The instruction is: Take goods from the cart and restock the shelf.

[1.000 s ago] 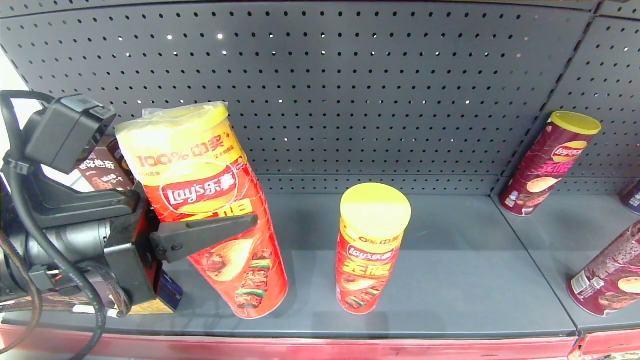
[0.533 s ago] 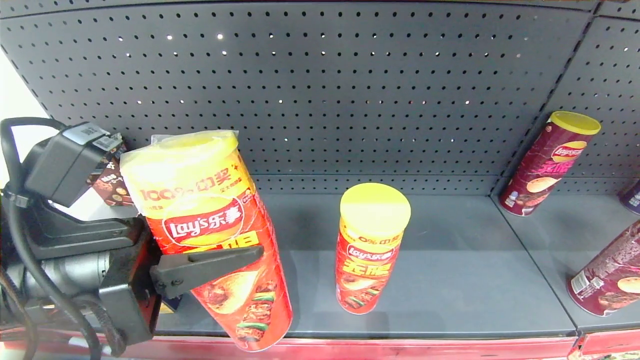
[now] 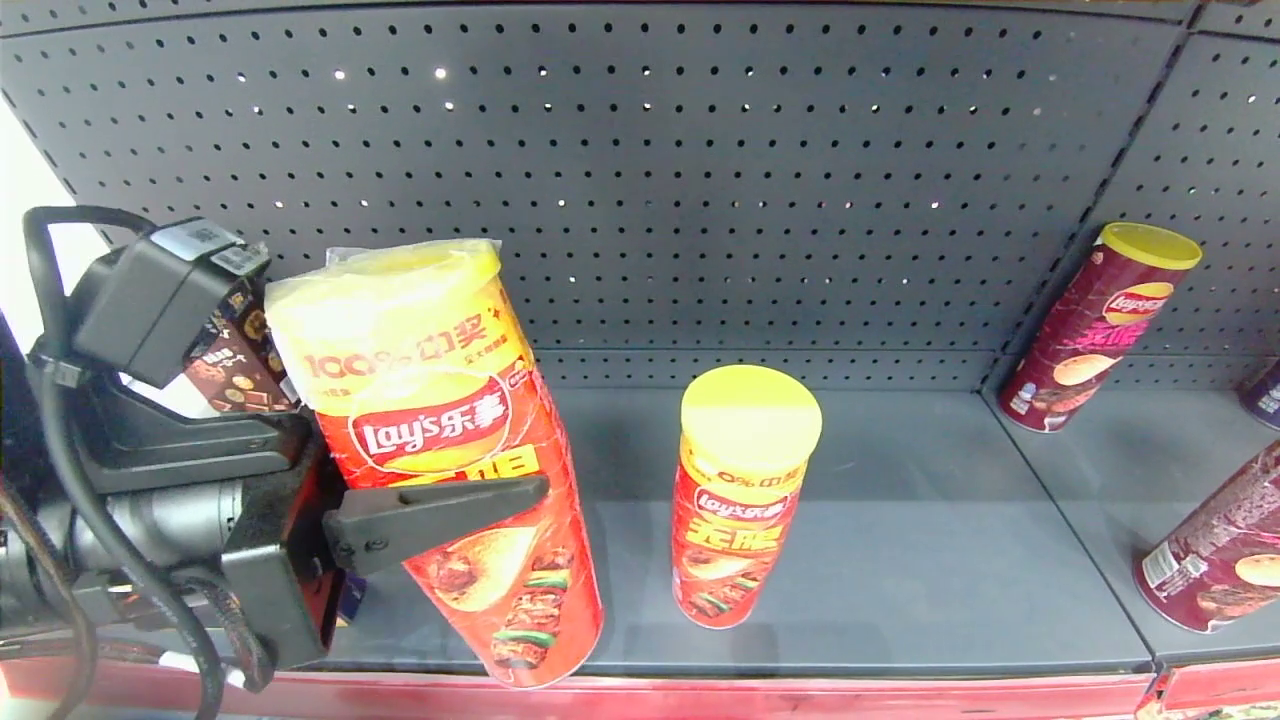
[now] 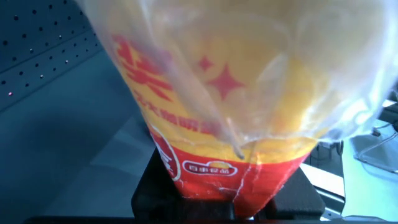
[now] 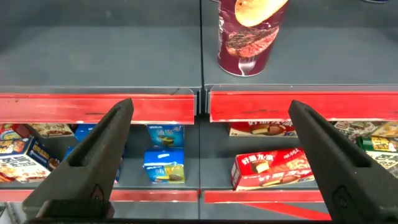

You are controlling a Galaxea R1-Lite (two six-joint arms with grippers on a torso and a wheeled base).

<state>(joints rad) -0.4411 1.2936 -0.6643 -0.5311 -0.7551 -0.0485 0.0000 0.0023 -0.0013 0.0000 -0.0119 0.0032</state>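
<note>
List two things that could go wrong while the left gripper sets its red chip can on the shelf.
1. The held can leans in the left gripper, its base by the front lip of the shelf. Released here, it might tip or slide off.
2. The standing red can is close beside it, so a sideways shift could knock it over.

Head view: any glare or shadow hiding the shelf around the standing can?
Head view: no glare on the shelf; the standing can casts only a faint shadow; bright pinpoints show through the pegboard. Left wrist view: the clear wrap on the held can catches pale sheen.
</note>
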